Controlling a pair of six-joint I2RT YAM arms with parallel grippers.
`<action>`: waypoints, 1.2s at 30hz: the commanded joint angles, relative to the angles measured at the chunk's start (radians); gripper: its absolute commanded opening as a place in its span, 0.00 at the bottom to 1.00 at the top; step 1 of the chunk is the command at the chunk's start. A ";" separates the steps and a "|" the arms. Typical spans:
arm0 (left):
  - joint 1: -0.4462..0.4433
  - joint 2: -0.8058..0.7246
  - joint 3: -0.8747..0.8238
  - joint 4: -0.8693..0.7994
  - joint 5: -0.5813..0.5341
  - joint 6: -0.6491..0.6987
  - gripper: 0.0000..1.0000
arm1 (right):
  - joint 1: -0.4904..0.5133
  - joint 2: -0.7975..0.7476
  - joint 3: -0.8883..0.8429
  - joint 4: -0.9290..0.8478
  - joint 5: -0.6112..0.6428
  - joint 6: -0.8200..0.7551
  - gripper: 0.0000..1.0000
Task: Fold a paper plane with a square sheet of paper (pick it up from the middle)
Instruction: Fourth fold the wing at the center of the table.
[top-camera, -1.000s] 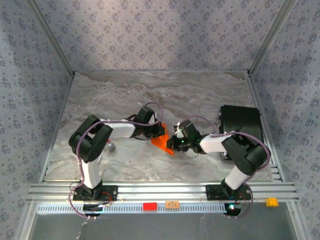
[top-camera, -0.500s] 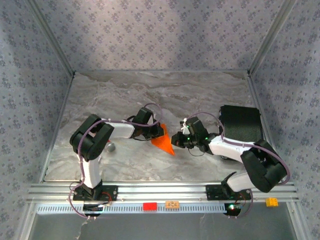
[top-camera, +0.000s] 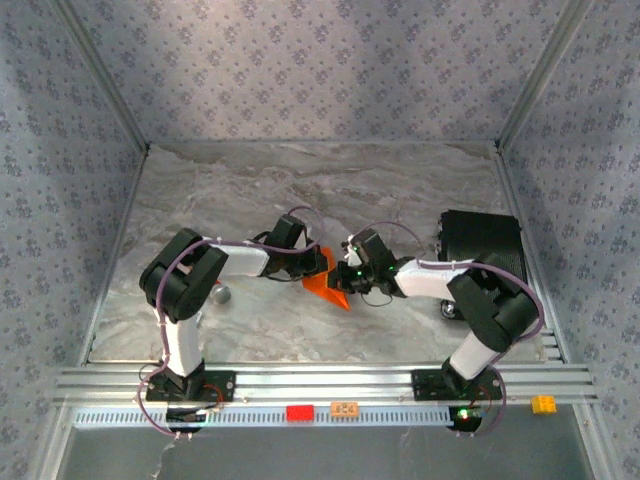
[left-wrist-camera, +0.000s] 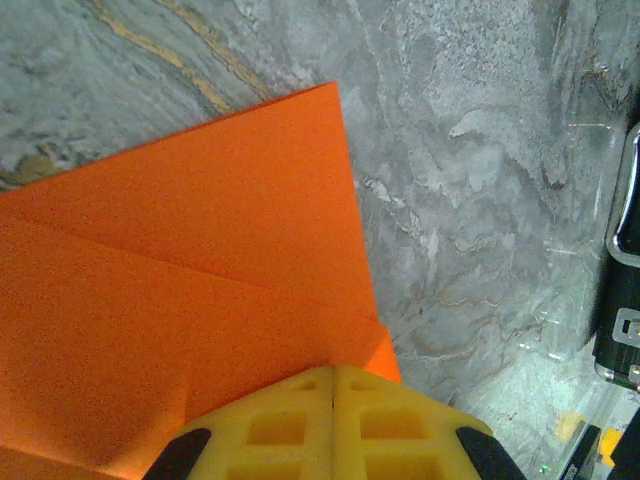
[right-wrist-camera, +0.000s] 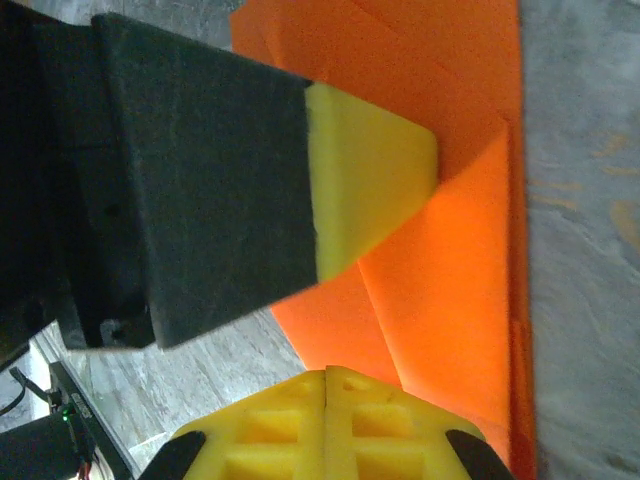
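the orange paper (top-camera: 330, 289) lies flat on the grey marbled table (top-camera: 300, 190), near its middle. it is partly folded into a pointed shape whose tip aims toward the near right. it sits right between the two grippers, which meet over it from either side. the left gripper (top-camera: 318, 266) reaches in from the left and comes down on the paper's far left part. in its own wrist view the two yellow pads are pressed together with no gap, closed on each other rather than on the sheet. the paper spreads out from just under their tips, with a crease running across it and one corner pointing away over the table. in the right wrist view one of the left fingertips (right-wrist-camera: 372, 185) rests its yellow end on the paper beside a fold. the right gripper (top-camera: 343, 279) comes in from the right, and its yellow pads are also closed tight against each other, with the tips set over the paper's edge. whether they press on the sheet or hang just above it i cannot tell. layered folds show in that view, with one long straight edge lying along the table. a black box (top-camera: 482, 248) stands well apart at the right side of the table, and a small grey round thing (top-camera: 222, 294) lies by the left arm.
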 joint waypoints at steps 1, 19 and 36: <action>0.007 0.037 -0.025 -0.029 -0.030 0.005 0.04 | 0.010 0.051 0.022 -0.012 0.007 0.000 0.01; 0.014 0.060 -0.028 -0.025 -0.031 0.004 0.04 | -0.006 -0.066 -0.172 -0.006 0.007 -0.002 0.02; 0.013 0.060 -0.027 -0.021 -0.024 0.002 0.04 | 0.002 -0.017 -0.136 -0.002 -0.014 -0.007 0.03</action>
